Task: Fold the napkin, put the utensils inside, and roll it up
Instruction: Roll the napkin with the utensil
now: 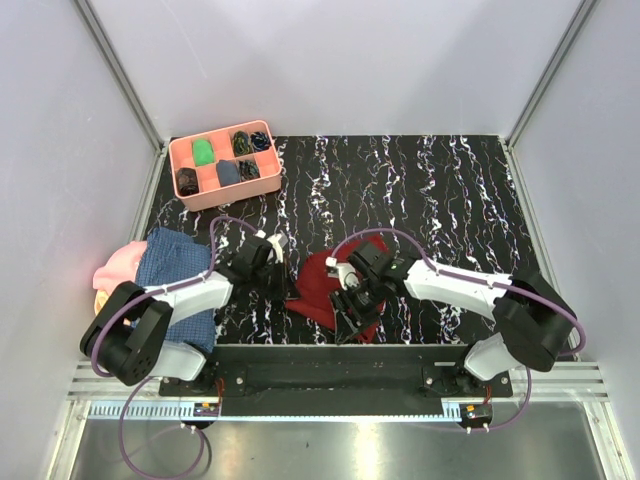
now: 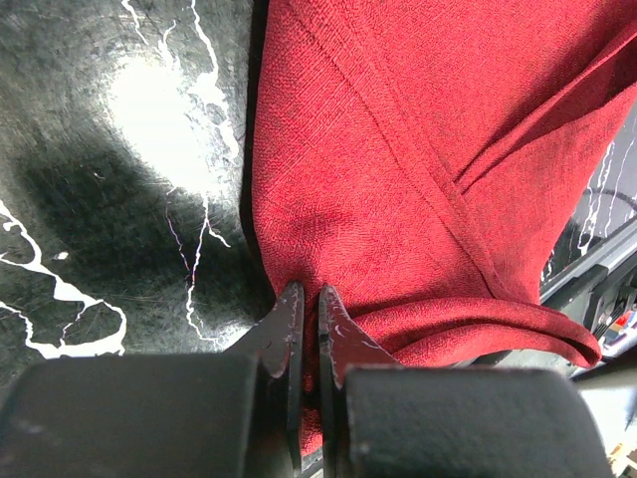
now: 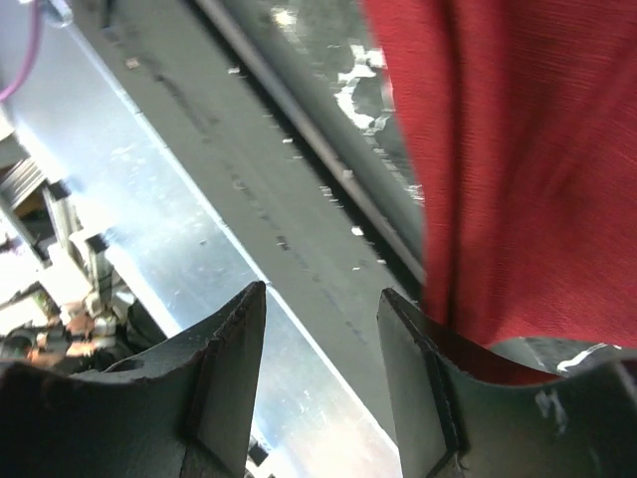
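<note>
Currently, the napkin (image 1: 318, 285) lies bunched, not flat, on the table (image 1: 450, 190) close to its near edge, between the two arms. The left gripper (image 2: 309, 299) is clamped on a fold at the cloth's edge. The right gripper (image 3: 320, 299) stands with its jaws apart and holds nothing; the cloth is just beside one finger.

Caution: a pull by the left arm alone may drag the bunch rather than spread it, or the thin pinch may slip. Any drift toward you risks the cloth sliding over the edge.

Note that the right wrist view shows the metal rail (image 3: 199, 229) beyond that edge, and only the left wrist view confirms the pinch. You cannot make out the utensils in any view.
</note>
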